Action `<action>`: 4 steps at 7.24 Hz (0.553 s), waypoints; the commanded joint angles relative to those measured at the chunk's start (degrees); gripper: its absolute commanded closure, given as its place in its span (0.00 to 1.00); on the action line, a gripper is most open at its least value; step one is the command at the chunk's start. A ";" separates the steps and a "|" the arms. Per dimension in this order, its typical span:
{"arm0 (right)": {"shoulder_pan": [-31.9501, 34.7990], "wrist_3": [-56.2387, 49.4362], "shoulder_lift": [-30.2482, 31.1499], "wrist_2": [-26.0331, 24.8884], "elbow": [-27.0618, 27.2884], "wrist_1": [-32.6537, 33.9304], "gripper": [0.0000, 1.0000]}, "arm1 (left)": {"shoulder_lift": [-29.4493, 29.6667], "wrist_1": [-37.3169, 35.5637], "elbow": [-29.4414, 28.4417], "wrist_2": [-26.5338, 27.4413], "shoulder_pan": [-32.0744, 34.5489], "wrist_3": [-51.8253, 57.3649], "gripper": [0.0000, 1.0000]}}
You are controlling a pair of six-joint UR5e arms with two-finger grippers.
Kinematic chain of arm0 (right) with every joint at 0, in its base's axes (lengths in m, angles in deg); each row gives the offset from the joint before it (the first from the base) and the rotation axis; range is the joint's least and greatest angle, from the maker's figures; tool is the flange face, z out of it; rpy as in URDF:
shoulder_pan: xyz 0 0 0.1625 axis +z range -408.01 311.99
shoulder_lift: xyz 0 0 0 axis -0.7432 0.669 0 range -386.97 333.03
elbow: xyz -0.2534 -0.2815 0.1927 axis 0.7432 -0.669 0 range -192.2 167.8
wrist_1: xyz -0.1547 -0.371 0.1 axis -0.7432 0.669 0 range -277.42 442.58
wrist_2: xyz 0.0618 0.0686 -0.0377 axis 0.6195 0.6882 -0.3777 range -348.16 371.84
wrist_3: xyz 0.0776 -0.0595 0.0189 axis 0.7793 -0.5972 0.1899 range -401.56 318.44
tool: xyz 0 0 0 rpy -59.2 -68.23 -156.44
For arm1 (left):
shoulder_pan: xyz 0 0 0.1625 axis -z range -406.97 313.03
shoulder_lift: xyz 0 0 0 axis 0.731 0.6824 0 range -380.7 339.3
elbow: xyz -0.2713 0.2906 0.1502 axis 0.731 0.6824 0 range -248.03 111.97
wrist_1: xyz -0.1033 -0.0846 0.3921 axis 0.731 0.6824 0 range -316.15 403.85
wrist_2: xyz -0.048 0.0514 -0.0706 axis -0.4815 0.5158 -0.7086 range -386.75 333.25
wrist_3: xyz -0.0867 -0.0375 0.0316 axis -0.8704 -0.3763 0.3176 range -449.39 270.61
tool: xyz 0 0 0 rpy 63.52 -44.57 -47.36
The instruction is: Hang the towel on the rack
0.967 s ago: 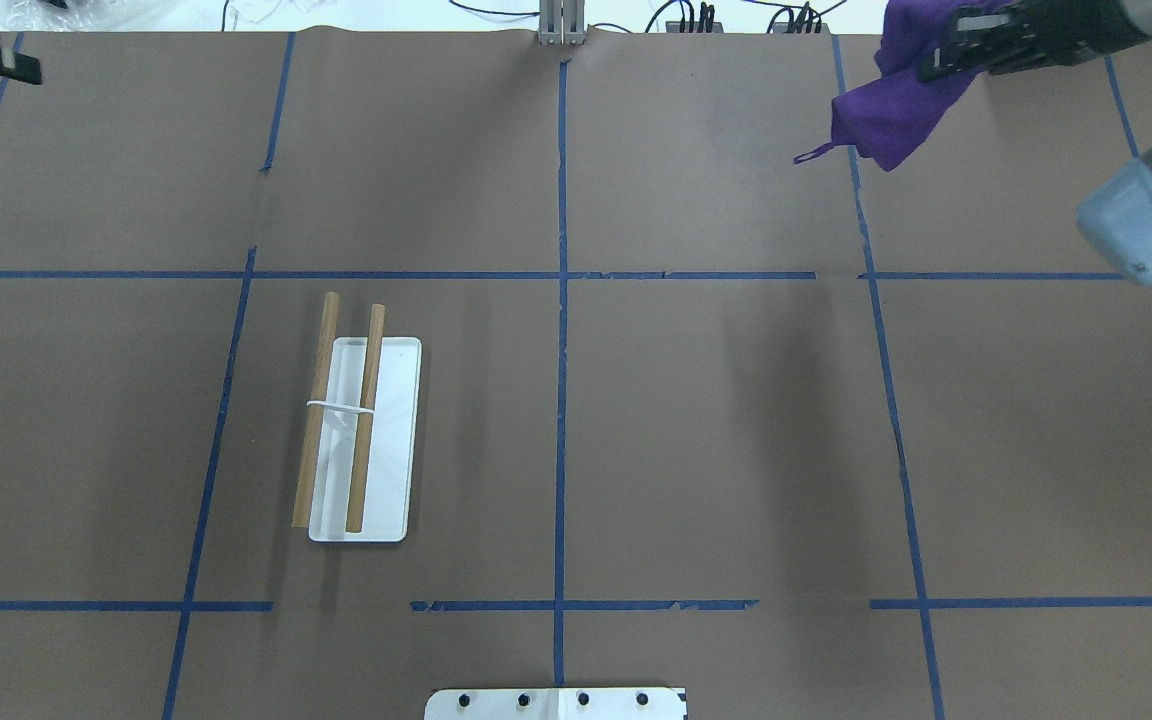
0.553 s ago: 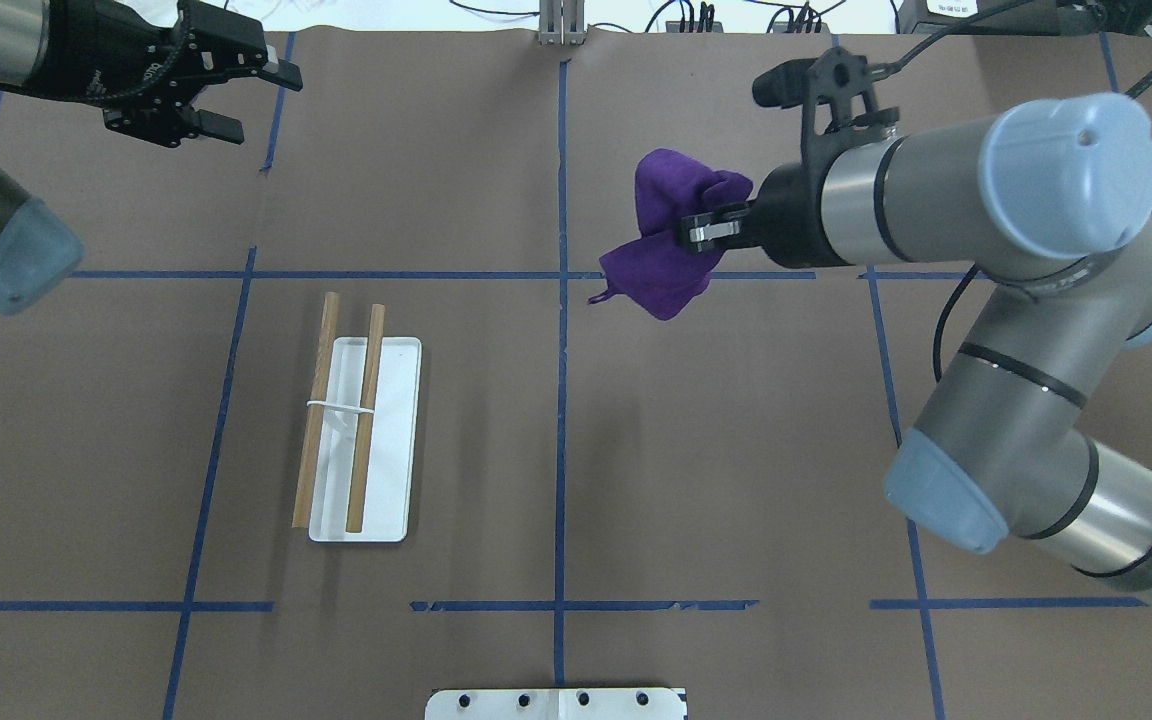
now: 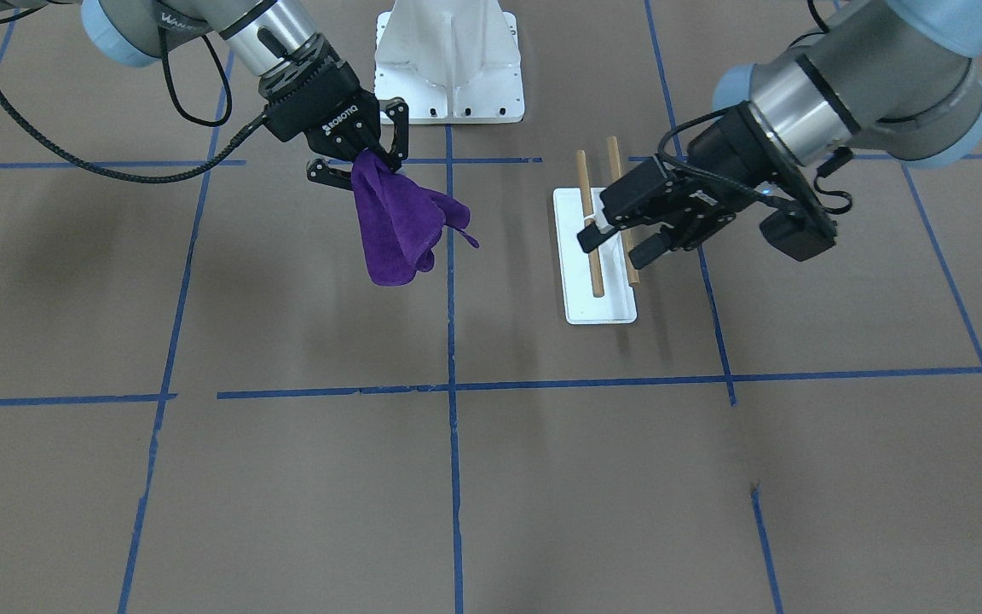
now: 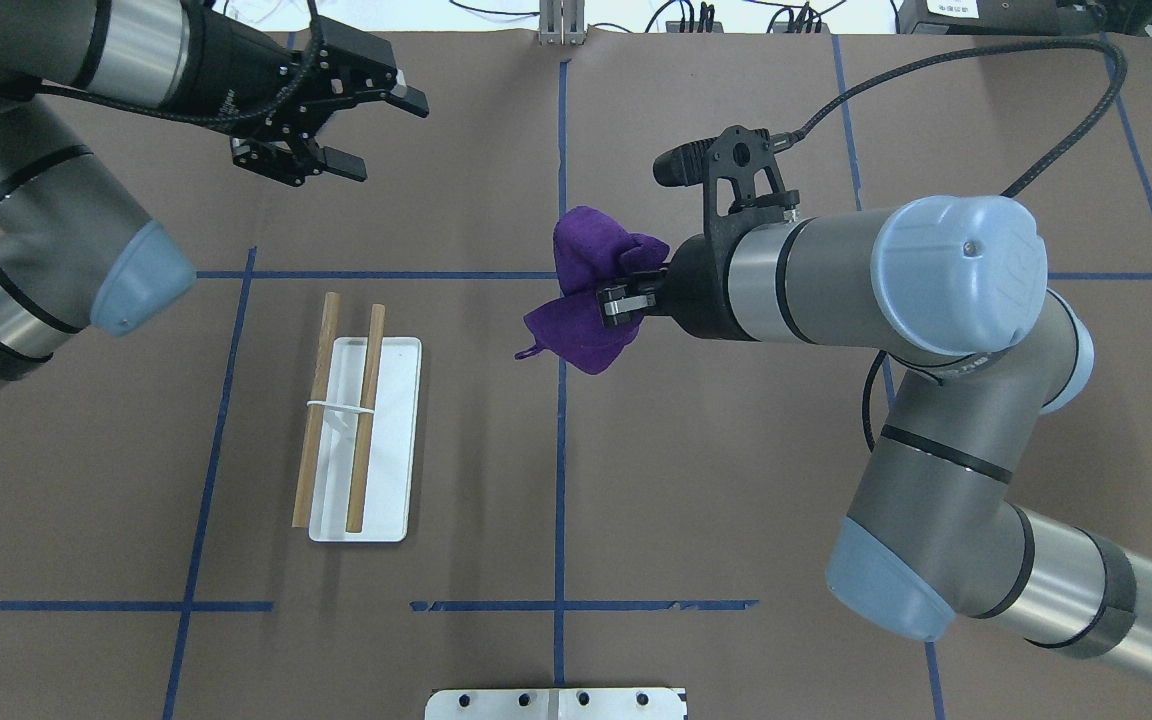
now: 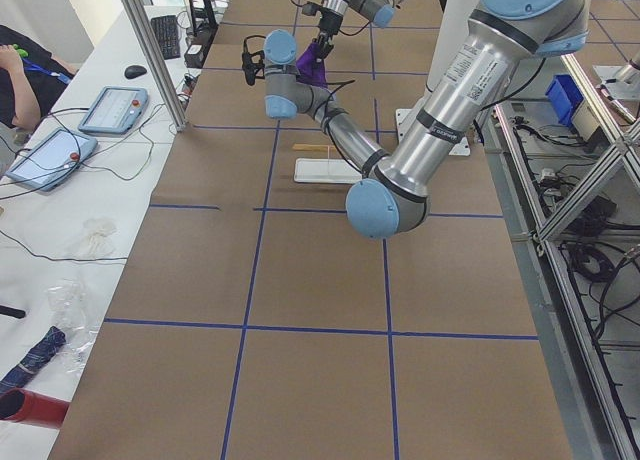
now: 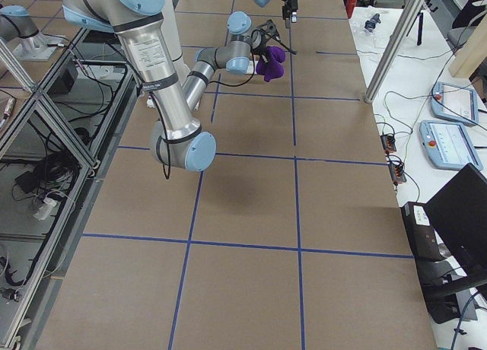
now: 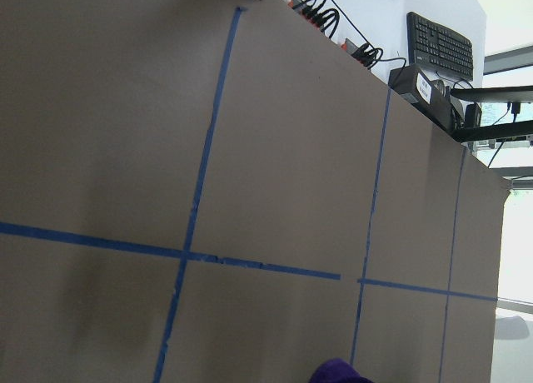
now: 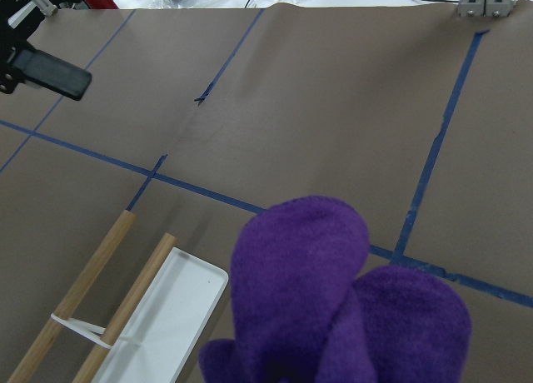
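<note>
The deep-purple towel hangs bunched from my right gripper, which is shut on it and holds it above the table's middle line. It also shows in the front view under the right gripper, and in the right wrist view. The rack stands left of centre, a white base with two wooden dowels. The rack also shows in the front view and in the right wrist view. My left gripper is open and empty, raised beyond the rack's far end.
The big white bolted pedestal stands at the robot's edge of the table. Blue tape lines cross the brown paper. Cables and a metal post line the far edge.
My right arm has carried the towel from the far right corner leftward and nearer, to the table's middle line. My left arm has swung in from the far left toward the rack, gripper still open.
</note>
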 commanded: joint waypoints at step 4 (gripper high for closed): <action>-0.74 -0.24 -0.66 0.44 0.72 -0.11 1.00 | 5.76 0.77 -3.48 4.46 -6.69 -0.65 0.01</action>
